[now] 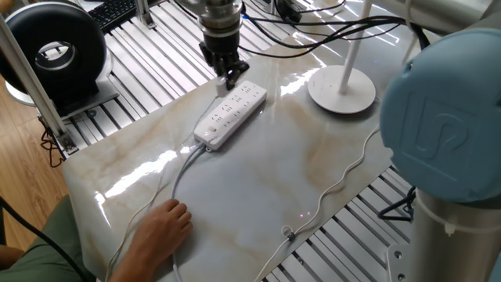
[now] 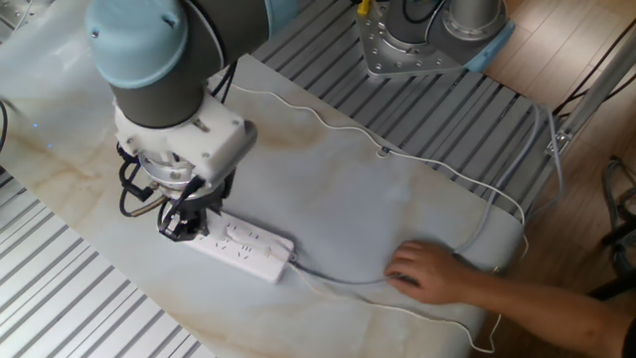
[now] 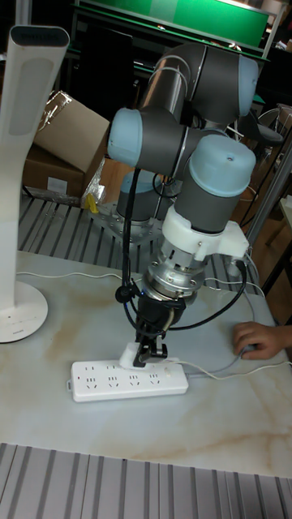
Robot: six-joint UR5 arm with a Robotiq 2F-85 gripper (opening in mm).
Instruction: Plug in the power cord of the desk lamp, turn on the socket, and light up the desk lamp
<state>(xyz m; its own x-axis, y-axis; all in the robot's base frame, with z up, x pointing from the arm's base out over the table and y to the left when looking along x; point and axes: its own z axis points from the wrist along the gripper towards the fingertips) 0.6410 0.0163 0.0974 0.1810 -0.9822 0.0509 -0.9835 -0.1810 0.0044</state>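
The socket [image 1: 230, 114] is a long white power strip lying on the marble table [image 1: 258, 196]; it also shows in the other views [image 2: 243, 249] [image 3: 130, 379]. My gripper [image 1: 232, 78] [image 2: 185, 225] [image 3: 151, 350] points down at the strip's far end, fingers close together on the small white plug [image 3: 130, 355] of the power cord. The plug sits at the strip's edge; whether its prongs are in an outlet is hidden. The thin wavy power cord [image 1: 344, 176] [image 2: 397, 159] runs along the table's edge. The desk lamp [image 1: 342, 90] [image 3: 20, 300] stands upright beside the strip.
A person's hand [image 1: 160, 227] [image 2: 427, 273] [image 3: 258, 339] rests on the table near the strip's thick cable [image 1: 182, 168]. A black round device [image 1: 55, 51] stands off the table's corner. Slatted metal framing [image 1: 156, 70] surrounds the table. Dark cables [image 1: 313, 39] hang behind the gripper.
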